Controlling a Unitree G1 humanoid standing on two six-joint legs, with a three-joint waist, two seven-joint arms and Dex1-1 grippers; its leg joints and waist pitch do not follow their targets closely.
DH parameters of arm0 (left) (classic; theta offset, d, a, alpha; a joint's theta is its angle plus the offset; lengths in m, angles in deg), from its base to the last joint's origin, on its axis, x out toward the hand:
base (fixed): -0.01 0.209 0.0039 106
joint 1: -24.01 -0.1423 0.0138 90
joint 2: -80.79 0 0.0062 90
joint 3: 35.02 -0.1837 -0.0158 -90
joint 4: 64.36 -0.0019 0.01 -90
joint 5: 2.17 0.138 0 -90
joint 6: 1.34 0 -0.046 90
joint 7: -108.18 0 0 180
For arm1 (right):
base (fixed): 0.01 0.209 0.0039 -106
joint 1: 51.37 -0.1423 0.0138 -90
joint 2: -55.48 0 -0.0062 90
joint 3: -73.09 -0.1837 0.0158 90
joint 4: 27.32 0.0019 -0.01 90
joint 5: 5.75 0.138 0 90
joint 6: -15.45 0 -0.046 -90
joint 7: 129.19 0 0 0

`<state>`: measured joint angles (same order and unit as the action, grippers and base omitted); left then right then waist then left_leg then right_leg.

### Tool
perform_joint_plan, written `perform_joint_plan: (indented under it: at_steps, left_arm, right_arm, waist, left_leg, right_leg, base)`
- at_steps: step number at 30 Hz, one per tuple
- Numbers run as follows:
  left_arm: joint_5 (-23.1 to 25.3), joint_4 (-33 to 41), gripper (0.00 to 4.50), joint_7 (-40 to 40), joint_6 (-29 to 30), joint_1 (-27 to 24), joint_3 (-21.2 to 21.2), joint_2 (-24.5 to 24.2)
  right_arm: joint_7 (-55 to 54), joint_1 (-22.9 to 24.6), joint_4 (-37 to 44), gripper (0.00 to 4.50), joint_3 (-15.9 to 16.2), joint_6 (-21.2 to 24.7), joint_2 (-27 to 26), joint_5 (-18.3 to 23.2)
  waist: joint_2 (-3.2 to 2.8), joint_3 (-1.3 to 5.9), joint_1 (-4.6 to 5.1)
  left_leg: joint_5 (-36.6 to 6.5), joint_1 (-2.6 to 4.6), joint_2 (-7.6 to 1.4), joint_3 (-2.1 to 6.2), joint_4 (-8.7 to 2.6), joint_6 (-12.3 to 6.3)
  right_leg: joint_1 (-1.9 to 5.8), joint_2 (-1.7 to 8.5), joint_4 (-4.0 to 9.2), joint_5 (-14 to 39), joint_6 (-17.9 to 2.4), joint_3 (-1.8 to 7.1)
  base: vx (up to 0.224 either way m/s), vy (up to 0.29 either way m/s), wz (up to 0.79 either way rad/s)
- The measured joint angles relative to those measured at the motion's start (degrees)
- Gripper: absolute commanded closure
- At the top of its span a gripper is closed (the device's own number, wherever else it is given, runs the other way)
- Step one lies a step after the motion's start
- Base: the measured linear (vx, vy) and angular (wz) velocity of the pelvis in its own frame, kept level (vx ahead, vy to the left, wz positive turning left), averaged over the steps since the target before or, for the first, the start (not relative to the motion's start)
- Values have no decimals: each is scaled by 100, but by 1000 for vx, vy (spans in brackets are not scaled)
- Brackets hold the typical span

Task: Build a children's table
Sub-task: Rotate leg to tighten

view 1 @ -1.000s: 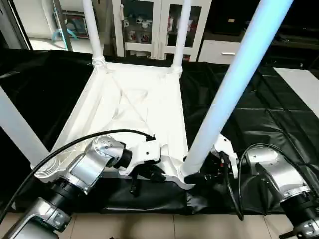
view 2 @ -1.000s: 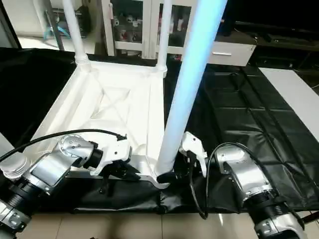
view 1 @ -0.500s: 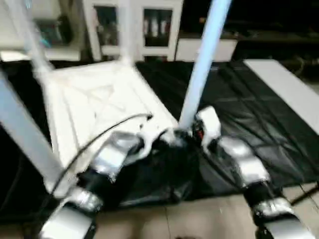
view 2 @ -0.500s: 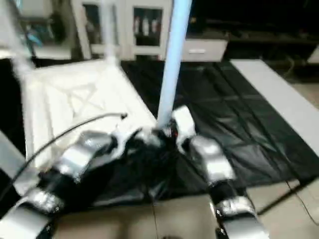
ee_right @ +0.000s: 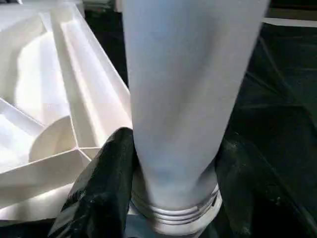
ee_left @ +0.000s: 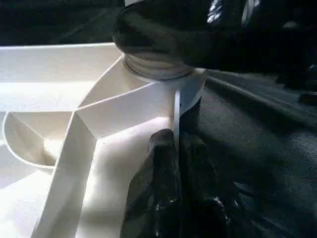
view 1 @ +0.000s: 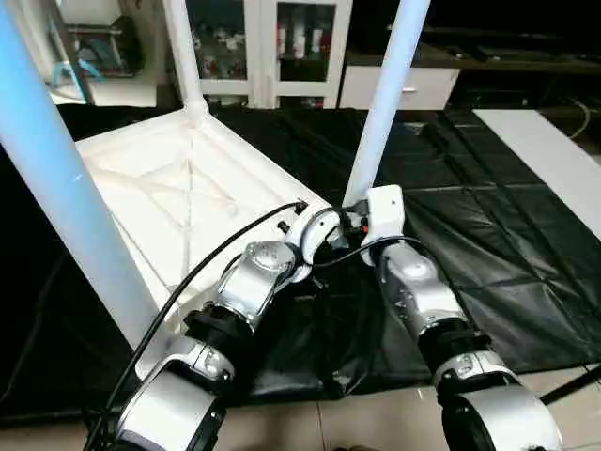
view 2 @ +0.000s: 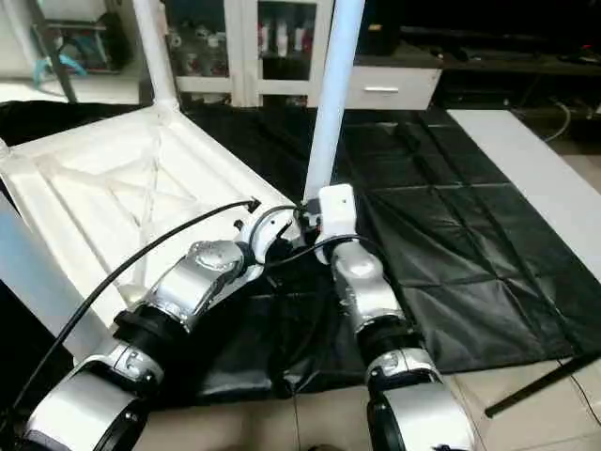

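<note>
The children's table lies upside down on a black sheet, its white tabletop [view 1: 178, 202] showing the X-ribbed underside. Three white legs stand up from corner sockets. My right gripper [ee_right: 176, 148] has a black finger on each side of the near right leg [view 1: 387, 103], just above its threaded end [ee_right: 173, 214], which sits in the socket. My left gripper [ee_left: 174, 141] is shut on the thin rim of the tabletop [ee_left: 176, 106] right beside that socket. Another leg [view 1: 52, 169] rises close on the left, and a third leg [view 1: 183, 56] stands at the far corner.
The black sheet [view 1: 470, 216] covers the work table to the right and behind. A white panel [view 1: 545, 155] lies at far right. White glass-door cabinets [view 1: 272, 42] stand at the back. Tiled floor [view 2: 526, 423] and a black pole [view 2: 540, 387] show at the near right.
The whole picture has swung, and the tabletop now lies at an angle to the cabinets. Both grippers stay at the same corner; the right fingers have drawn in on the leg.
</note>
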<state>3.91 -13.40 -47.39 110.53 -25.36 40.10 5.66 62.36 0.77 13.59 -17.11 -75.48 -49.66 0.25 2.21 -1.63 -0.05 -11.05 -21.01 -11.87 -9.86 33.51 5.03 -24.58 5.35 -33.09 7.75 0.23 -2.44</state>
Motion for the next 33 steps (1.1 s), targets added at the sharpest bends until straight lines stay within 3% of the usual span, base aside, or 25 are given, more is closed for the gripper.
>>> perform_joint_plan:
  at_steps: [1, 2, 5, 8, 12, 18, 21, 25, 33]
  left_arm:
    - [-3, 1, 450, 20, -43, -8, -2, -5]
    - [-14, 2, 450, 49, -89, -19, -3, -18]
    - [4, 6, 450, 100, -302, -61, 6, -213]
    - [28, 187, 450, 343, -409, -200, -4, -417]
    - [23, 773, 450, 1080, -484, -555, -201, -793]
    - [-93, 1181, 450, 1817, -623, -813, -359, -1240]
    - [-221, 1454, 450, 2386, -757, -997, -410, -1595]
    - [-413, 1889, 450, 3363, -1037, -1264, -525, -2117]
    - [-521, 2380, 450, 4140, -1056, -1398, -960, -2322]
  right_arm:
    - [87, 48, 63, 237, -1, -13, 43, 57]
    - [190, 137, 170, 191, -2, -39, 80, 94]
    - [703, 428, 505, 178, 73, -111, 92, 172]
    - [1007, 694, 808, 135, 245, -92, 169, 172]
    - [1488, 1045, 1621, 97, 276, 163, 736, 270]
    - [2374, 1552, 2683, 52, 291, 697, 1357, 541]
    - [3261, 1922, 3251, 17, 533, 1035, 2041, 690]
    - [4175, 2145, 3512, 6, 748, 1349, 2549, 820]
    - [4914, 2127, 3813, 6, 1032, 1464, 2678, 958]
  waist:
    - [0, 0, -19]
    - [0, 0, -27]
    - [6, -4, 27]
    - [5, -5, 53]
    - [0, -6, -57]
    - [1, -5, -102]
    - [1, -5, -151]
    - [0, -4, -176]
    - [13, 4, -279]
  left_leg:
    - [2, -2, -1, -1, -1, -2]
    - [2, -5, -1, -1, -2, -2]
    - [0, -4, -2, -4, 1, 0]
    - [-4, -4, -5, 1, -2, 8]
    - [-4, -4, -10, -1, -3, 9]
    - [-4, -4, -6, -3, 5, 10]
    - [-4, -5, -6, -3, 2, 10]
    - [-5, -3, -9, -1, -7, 10]
    - [-5, -7, -8, -29, 9, 10]
  right_leg:
    - [-6, -3, -1, 0, 0, -2]
    - [-10, -4, -2, 0, 0, -4]
    - [-28, -9, -6, -5, 2, -8]
    - [-41, -10, -7, 0, 32, -14]
    - [-31, -8, -5, 1, 34, -5]
    - [-29, -3, 4, 6, 43, 14]
    - [-24, -4, 4, 7, 43, 14]
    - [-28, -6, 4, 13, 54, 10]
    - [-2, 11, 3, 18, 52, 35]
  base:
    - [0, 0, 0]
    - [0, 0, 0]
    - [0, 0, 0]
    - [0, 0, 0]
    - [0, 0, 0]
    - [0, 0, 0]
    - [0, 0, 0]
    - [0, 0, 0]
    - [0, 0, 0]
